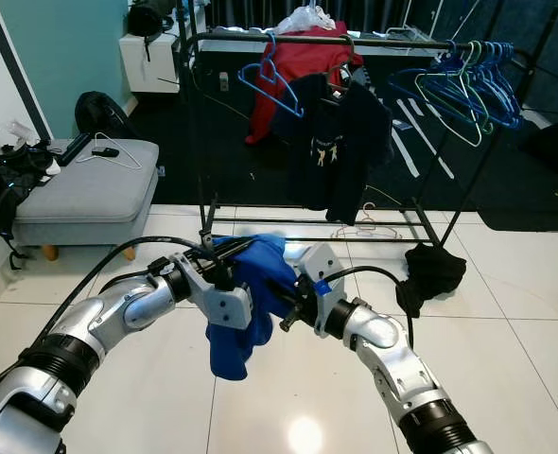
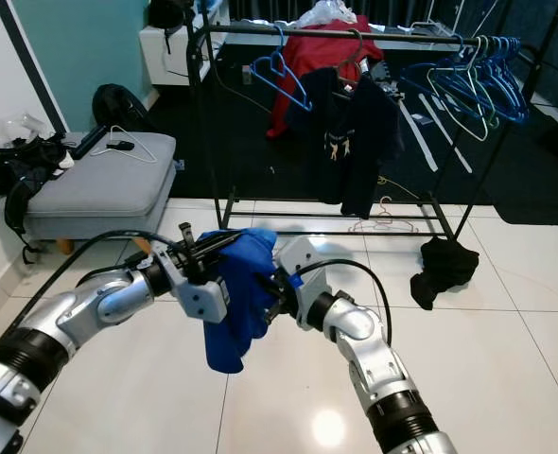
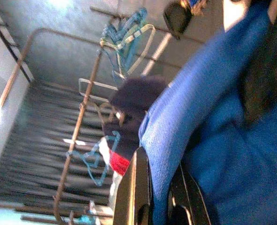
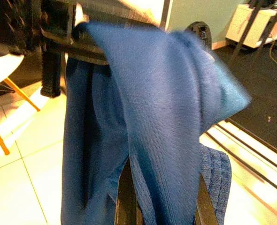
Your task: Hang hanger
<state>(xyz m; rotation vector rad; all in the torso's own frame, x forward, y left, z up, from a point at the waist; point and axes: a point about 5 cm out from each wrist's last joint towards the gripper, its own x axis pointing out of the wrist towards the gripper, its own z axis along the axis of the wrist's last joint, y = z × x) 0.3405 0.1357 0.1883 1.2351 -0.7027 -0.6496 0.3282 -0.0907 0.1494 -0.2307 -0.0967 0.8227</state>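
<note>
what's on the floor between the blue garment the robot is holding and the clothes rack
Bare white tile between the blue garment and the clothes rack; a pale hanger lies at the rack's base. Head views show it.

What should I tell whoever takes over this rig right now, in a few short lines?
Left tool: shut on the blue garment, held above the tiled floor.
Right tool: at the same garment, fingers around a fold; grip unclear.
Clothes rack: ahead, carrying dark clothes plus spare blue hangers.
Done: garment lifted.
Left: bring it to the rail and hang it. No hanger is visible inside the cloth.
</note>
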